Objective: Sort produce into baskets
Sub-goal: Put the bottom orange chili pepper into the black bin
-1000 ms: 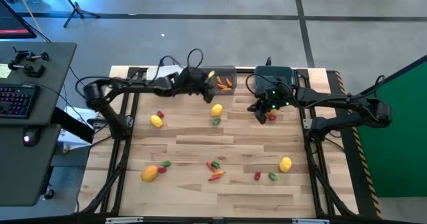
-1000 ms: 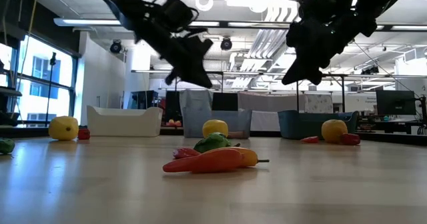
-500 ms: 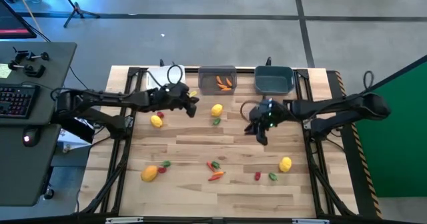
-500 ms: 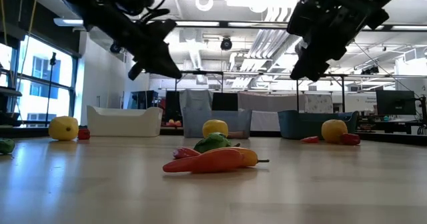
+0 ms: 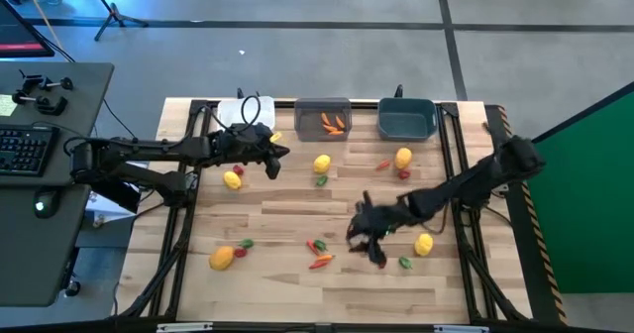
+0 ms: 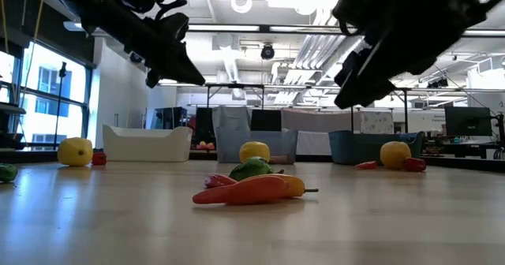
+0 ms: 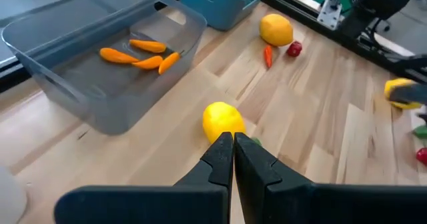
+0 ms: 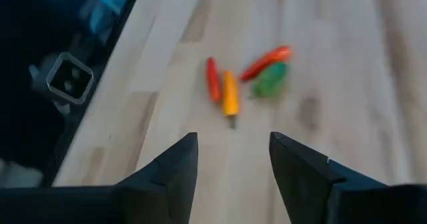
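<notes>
Three baskets stand along the far edge: white (image 5: 243,112), translucent grey (image 5: 323,120) holding orange carrots (image 7: 137,54), and teal (image 5: 407,120). Produce lies scattered on the wood. My left gripper (image 5: 280,155) hovers shut near the white basket, with a yellow fruit (image 7: 223,121) just beyond its tips (image 7: 232,151). My right gripper (image 5: 369,244) stands open above the table's middle near part. Ahead of its fingers (image 8: 233,164) lie a red chili, an orange carrot and a green piece (image 8: 230,91). In the low view both grippers (image 6: 154,80) (image 6: 341,103) hang well above the tabletop.
Other produce: a yellow fruit (image 5: 402,158) with red pieces before the teal basket, yellow fruits (image 5: 232,180) (image 5: 424,244) (image 5: 222,258), green and red bits (image 5: 404,263) (image 5: 243,244). Metal frame rails run along the table's left and right sides. A desk with a keyboard (image 5: 25,150) stands left.
My left gripper has drawn back from above the grey basket toward the table's left, ending beside the white basket. My right gripper has swung from in front of the teal basket toward the near edge, ending over the table's middle near the chili and carrot cluster.
</notes>
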Tool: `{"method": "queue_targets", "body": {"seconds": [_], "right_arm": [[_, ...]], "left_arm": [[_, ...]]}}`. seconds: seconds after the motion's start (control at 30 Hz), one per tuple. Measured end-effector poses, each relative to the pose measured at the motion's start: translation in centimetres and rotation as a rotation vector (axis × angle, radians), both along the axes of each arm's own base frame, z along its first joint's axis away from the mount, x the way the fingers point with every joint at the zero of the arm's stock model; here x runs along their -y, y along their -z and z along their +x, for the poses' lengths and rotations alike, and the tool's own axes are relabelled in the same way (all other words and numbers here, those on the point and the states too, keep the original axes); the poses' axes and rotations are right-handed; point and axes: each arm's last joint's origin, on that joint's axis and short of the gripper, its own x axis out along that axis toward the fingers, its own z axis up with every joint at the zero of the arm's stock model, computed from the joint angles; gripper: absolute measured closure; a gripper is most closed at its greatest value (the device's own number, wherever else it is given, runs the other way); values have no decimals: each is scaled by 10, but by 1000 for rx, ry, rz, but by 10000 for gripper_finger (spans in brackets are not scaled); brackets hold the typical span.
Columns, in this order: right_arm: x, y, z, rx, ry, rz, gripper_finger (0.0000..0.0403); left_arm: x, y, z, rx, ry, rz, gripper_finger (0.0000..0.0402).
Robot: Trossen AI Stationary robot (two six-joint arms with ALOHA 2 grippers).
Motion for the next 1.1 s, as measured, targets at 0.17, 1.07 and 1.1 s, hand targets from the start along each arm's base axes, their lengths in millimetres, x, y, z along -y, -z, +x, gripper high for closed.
{"method": "queue_targets", "body": {"seconds": [0.17, 1.07, 1.1], "right_arm": [[-36, 8, 27, 23, -83, -96, 231], [-65, 49, 90, -127, -130, -235, 333], [-65, 52, 91, -129, -132, -234, 335]], "left_arm": [[0, 1, -1, -26, 19, 29, 401], [0, 4, -3, -97, 66, 106, 401], [0, 4, -3, -99, 65, 105, 401]]}}
